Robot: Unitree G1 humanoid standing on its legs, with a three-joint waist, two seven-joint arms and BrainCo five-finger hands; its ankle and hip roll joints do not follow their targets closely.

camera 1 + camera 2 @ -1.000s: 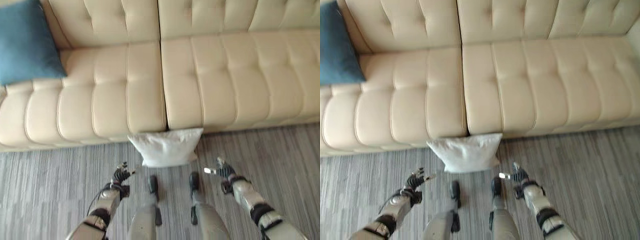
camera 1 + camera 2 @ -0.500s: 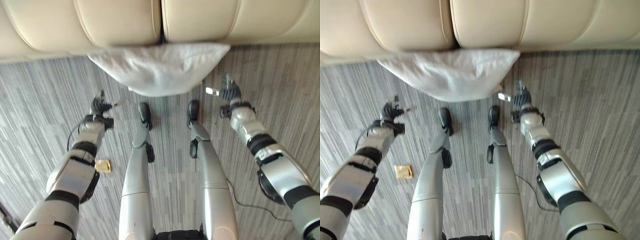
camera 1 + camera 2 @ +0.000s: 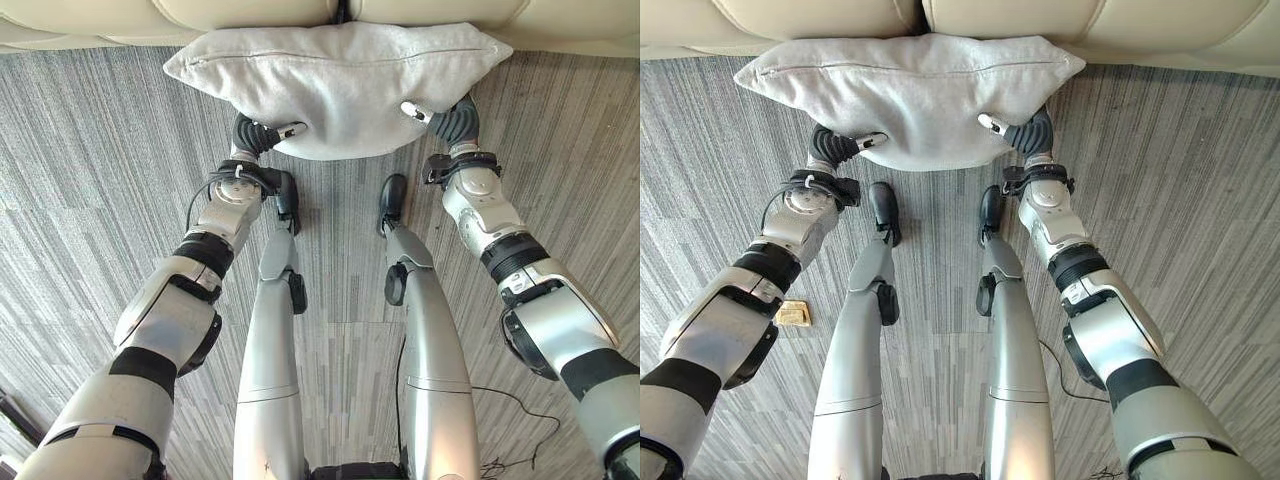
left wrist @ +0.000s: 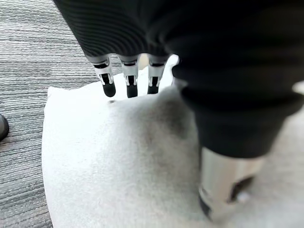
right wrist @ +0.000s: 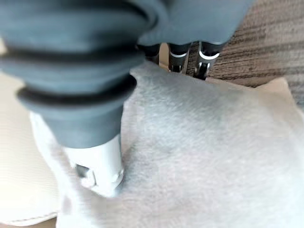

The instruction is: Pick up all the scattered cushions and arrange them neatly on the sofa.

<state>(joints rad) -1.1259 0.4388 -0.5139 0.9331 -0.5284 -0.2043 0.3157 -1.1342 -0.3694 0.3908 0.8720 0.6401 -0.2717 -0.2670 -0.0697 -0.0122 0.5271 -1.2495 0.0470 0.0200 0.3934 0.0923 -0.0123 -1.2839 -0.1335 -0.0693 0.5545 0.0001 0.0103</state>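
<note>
Reaching down over the striped grey floor (image 3: 90, 200), both arms stretch toward a white cushion (image 3: 340, 80) that lies on the carpet with its far edge against the base of the cream sofa (image 3: 250, 10).

Nearest is the left hand (image 3: 262, 134), set at the cushion's near edge on the robot's left. Its wrist view shows the straight fingers (image 4: 129, 80) reaching under the fabric and the thumb (image 4: 223, 190) pressed onto it apart from them. So it is open astride the cushion's edge, not clamped round it.

The right hand (image 3: 445, 118) mirrors this at the near edge on the robot's right. There the fingers (image 5: 204, 59) reach past the cushion's rim toward the carpet, and the thumb (image 5: 99, 171) rests on the top face. It too looks unclenched.

By my judgement the step in hand is the pick-up of this floor cushion, with contact made but no grip closed. The next move calls for both hands to squeeze inward or curl under the edges, evenly, so the soft cushion does not sag or slip. Then it must be lifted clear of the floor and carried up onto the sofa seat beyond.
</note>
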